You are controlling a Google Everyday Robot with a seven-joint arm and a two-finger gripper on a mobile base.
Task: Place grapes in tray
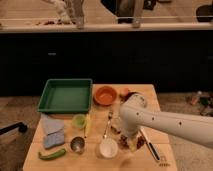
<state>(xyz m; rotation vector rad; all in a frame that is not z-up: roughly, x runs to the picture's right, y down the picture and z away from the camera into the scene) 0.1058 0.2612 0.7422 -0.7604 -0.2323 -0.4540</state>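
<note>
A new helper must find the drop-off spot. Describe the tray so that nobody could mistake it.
On the wooden table, look at the far left corner, away from the gripper low near the white cup. The tray sits there beside the round orange bowl. Nothing else is a green rectangle with raised sides, bigger than every bowl.

An orange bowl [105, 95], green cup [79, 120] and metal cup [77, 144] stand apart.

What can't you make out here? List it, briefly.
All in the camera view:
the grapes, mostly hidden under the arm;
the end effector, low over the grapes at the table's front right, masked by the arm;
the small reddish thing right of the orange bowl, too small to identify;
the arm's base, cut off by the right edge.
</note>
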